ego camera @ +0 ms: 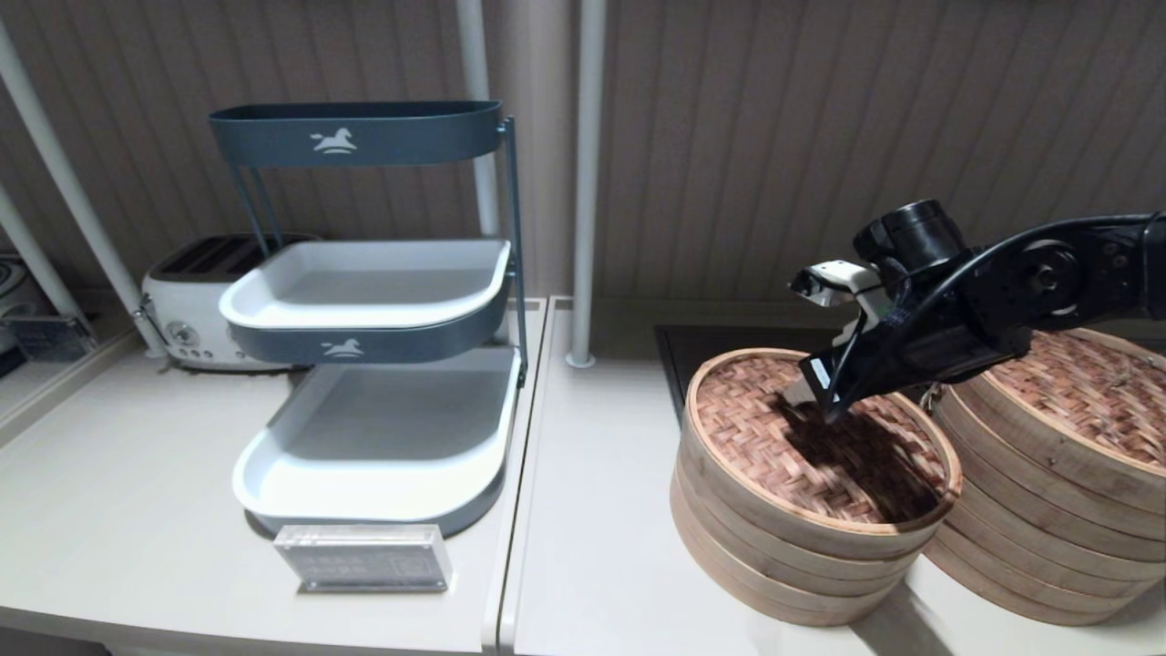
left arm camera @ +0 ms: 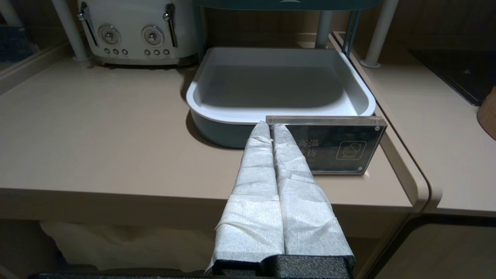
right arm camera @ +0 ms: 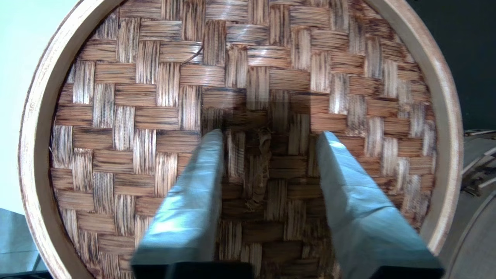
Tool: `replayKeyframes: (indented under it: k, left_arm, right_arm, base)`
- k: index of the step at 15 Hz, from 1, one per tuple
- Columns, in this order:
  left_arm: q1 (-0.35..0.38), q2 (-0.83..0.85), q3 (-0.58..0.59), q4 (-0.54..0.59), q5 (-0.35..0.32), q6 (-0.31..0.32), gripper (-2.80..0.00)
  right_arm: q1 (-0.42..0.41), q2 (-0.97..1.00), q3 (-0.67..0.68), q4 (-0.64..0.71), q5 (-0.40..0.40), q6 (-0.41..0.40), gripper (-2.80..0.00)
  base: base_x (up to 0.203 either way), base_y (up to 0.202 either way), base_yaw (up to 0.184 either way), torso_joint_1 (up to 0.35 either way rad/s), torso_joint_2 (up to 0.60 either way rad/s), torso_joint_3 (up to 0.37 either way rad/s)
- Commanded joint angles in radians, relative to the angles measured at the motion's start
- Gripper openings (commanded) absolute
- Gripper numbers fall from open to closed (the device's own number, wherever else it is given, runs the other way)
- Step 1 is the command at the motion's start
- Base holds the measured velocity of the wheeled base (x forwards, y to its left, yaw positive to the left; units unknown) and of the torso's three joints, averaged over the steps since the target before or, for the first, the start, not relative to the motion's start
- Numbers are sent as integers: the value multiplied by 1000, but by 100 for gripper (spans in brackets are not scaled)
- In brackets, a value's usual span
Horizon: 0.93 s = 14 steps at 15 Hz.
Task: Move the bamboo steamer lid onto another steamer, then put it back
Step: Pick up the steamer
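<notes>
The bamboo steamer lid [ego camera: 820, 446], reddish-brown woven with a pale rim, rests on the shorter steamer [ego camera: 783, 556] at centre right. My right gripper [ego camera: 815, 392] is down at the lid's middle. In the right wrist view the lid [right arm camera: 248, 77] fills the picture and the right gripper [right arm camera: 271, 135] is open, its wrapped fingers on either side of the small centre knot [right arm camera: 263, 155]. The taller steamer stack [ego camera: 1048, 510] stands just to the right, wearing its own woven lid [ego camera: 1084, 392]. My left gripper [left arm camera: 270, 124] is parked, shut and empty, before the left table's front edge.
A tiered tray rack [ego camera: 373, 364] stands on the left table, a white toaster [ego camera: 196, 305] behind it and a clear acrylic sign [ego camera: 364, 556] in front. A black cooktop [ego camera: 720, 346] lies behind the shorter steamer. A white post [ego camera: 583, 182] rises at the table's back.
</notes>
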Motion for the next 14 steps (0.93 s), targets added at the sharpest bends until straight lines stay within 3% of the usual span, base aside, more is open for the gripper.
replayKeyframes:
  k: [1, 8, 9, 14]
  left_arm:
    - [0, -2, 28, 0, 0, 0, -280]
    - [0, -2, 28, 0, 0, 0, -280]
    - [0, -2, 28, 0, 0, 0, -280]
    - [0, -2, 28, 0, -3, 3, -280]
  right_arm:
    - [2, 16, 1, 3, 0, 0, 0]
    - [4, 26, 16, 1, 0, -1, 0]
    - [4, 28, 19, 2, 0, -2, -280]
    - [4, 24, 30, 1, 0, 1, -280]
  base:
    - [0, 0, 0, 0, 0, 0]
    - [0, 0, 0, 0, 0, 0]
    - [0, 0, 0, 0, 0, 0]
    - [0, 0, 0, 0, 0, 0]
